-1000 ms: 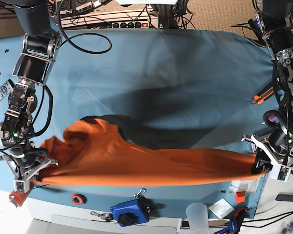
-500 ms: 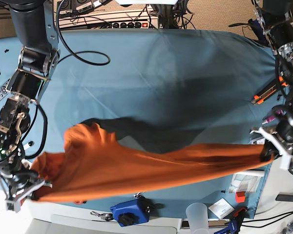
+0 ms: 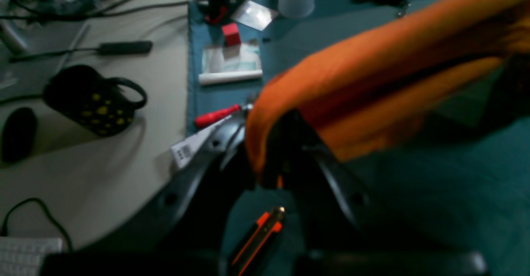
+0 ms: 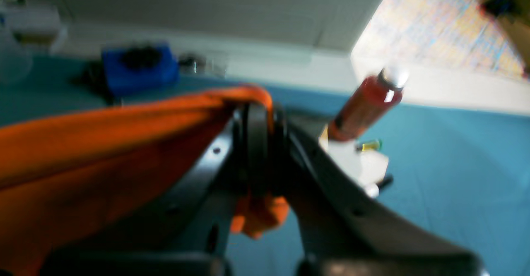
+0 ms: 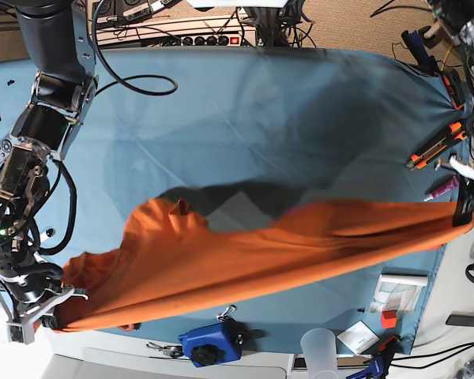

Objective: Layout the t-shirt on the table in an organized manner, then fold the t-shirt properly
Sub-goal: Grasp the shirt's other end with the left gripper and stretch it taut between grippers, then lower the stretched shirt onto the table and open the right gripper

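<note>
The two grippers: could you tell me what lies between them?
In the base view the t-shirt spans from the right gripper to the left gripper, over the table.

Even overhead light is filling the base view, and the t-shirt [image 5: 261, 253] is casting a dark shadow on the counter [image 5: 245, 110] toward its far edge. Both wrist views are looking dim and blurred, with a pale speckled surface showing at the right wrist view's upper right.

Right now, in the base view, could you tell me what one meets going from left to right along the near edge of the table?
Right gripper shut on the t-shirt → blue box → translucent cup → small red block, all along the table edge.
</note>
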Controlling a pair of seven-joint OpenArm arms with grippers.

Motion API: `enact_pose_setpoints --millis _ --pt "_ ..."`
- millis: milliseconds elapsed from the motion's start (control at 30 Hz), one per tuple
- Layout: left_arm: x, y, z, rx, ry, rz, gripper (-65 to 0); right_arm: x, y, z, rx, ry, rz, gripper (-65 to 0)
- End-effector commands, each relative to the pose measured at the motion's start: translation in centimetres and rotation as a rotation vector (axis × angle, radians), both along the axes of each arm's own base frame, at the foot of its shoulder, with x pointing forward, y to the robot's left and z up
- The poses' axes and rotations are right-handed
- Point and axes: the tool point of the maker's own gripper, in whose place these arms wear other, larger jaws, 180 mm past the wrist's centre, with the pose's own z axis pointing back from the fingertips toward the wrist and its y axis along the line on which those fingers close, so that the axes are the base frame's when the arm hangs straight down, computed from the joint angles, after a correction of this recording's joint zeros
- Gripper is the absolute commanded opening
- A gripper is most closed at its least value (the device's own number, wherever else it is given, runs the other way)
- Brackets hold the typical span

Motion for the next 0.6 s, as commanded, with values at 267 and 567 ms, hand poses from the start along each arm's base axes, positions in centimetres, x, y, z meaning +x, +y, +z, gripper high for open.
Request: enact_pose_setpoints --millis 267,567 --pt "2.0 -0.7 -2.1 -0.059 0.018 -0.06 -65.0 3.6 -4.1 -3.7 0.052 -0.014 -0.073 -65.0" --pt "8.3 -0.4 -3.8 -0.145 0.042 -0.06 -65.0 6.9 -6.9 -8.6 0.023 -0.014 -0.093 -65.0"
